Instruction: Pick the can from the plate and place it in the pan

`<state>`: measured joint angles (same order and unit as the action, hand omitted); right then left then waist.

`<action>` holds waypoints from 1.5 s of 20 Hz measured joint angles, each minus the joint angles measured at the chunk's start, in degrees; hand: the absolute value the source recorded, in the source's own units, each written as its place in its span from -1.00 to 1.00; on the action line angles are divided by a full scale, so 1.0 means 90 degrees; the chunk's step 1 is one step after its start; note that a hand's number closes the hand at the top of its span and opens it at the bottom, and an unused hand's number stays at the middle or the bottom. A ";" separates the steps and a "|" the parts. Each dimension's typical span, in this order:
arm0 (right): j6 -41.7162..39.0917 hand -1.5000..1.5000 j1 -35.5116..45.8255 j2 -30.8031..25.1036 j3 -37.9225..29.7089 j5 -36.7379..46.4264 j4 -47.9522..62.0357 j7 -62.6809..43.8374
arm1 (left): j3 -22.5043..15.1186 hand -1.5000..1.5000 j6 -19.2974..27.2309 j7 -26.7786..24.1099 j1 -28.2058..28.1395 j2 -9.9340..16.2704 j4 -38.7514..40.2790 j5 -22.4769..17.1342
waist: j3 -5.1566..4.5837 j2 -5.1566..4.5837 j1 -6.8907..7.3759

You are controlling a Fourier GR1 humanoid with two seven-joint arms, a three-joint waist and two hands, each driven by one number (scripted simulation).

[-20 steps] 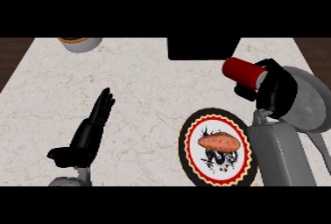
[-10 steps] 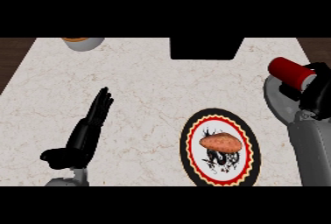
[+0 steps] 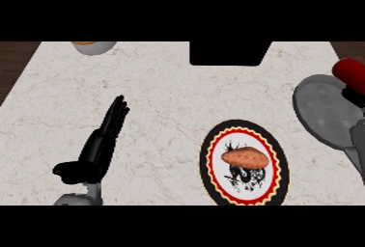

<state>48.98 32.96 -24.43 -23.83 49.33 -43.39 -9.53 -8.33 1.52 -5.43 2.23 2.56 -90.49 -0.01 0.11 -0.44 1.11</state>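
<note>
A red can [image 3: 352,73] sat tilted at the far right edge of the view, over the upper rim of a grey pan [image 3: 324,113]. A sliver of the right hand [image 3: 354,96] showed dark just below the can, touching it; whether its fingers curled round the can could not be told. The left hand [image 3: 100,143] rested at lower left, fingers straight and held together. Between them lay a patterned plate [image 3: 243,193] carrying a sweet potato [image 3: 245,157].
</note>
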 measured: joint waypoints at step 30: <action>-0.3300 -1.00 0.0619 -0.1107 -0.2467 -0.3361 0.2754 0.3831 | 0.0064 0.00 -0.0030 0.0023 0.0056 -0.0034 0.0033 0.0026 | 0.0008 -0.0010 0.0003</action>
<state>19.27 38.54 -34.39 -46.03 19.08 -18.60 24.94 -7.75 1.25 -5.22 2.73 2.26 -90.19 0.23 0.19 -0.53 1.14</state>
